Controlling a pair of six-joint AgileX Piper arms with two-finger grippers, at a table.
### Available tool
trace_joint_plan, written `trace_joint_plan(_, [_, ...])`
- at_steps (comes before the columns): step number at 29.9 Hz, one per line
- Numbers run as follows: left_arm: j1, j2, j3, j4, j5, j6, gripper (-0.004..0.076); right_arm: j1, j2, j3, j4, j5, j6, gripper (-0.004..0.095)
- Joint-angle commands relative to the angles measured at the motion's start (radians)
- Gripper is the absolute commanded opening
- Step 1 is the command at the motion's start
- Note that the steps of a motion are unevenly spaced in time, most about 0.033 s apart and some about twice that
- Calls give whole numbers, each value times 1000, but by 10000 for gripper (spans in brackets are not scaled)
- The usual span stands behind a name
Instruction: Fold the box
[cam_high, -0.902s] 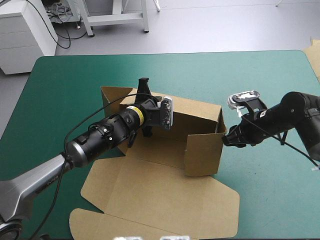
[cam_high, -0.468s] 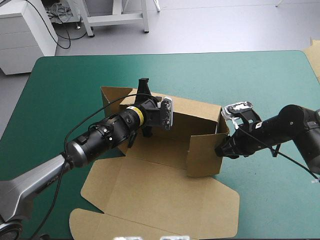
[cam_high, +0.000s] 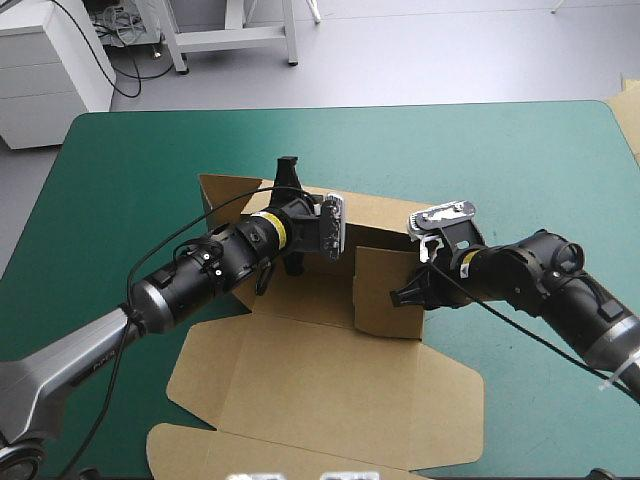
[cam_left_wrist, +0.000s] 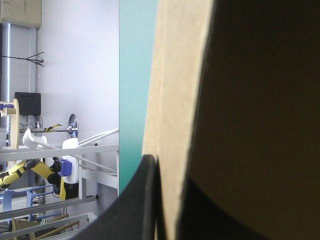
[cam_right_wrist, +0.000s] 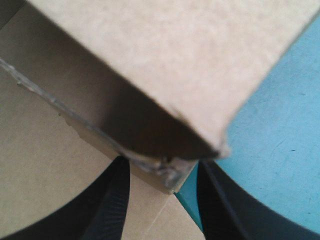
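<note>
High view: the brown box (cam_high: 330, 395) is seen near the middle of the teal-green counter (cam_high: 500, 150), partly raised. Its back wall (cam_high: 390, 222) is stood upright and runs across the counter. A side flap (cam_high: 375, 295) is stood up near the wall's right end and turned inward over the flat board. The rest of the sheet is spread flat toward the counter's near edge, with small tabs lying open at its corners.

The left hand (cam_high: 303, 224) is brought in from the near left, above the flat board, and is set on the back wall about midway along it. In the left wrist view the wall's edge is shown pinched between the two black fingers (cam_left_wrist: 137, 205), which are all but closed with only the sheet between them, so this hand is clamped on the box. A strip of counter is seen beyond the wall.

The right hand (cam_high: 403, 295) is brought in from the right and is placed at the right part of the side flap, seemingly touching it. In the right wrist view its fingers (cam_right_wrist: 100, 215) are held apart and nothing is gripped. A corner of board is seen in the gap between them. The raised flap is seen just ahead, overhanging. A patch of counter is shown beside it.
</note>
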Motion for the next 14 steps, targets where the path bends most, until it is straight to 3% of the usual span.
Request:
trace_joint_plan(1, [0, -23, -2, -131, 112, 29, -8, 41, -24, -21, -221, -97, 222, 392])
trace_joint_plan(6, [0, -23, -2, -142, 112, 41, -8, 57, -18, -21, -422, -111, 401, 361])
trace_joint_plan(14, [0, -23, -2, -151, 108, 41, -8, 57, 51, -20, -380, -148, 407, 338])
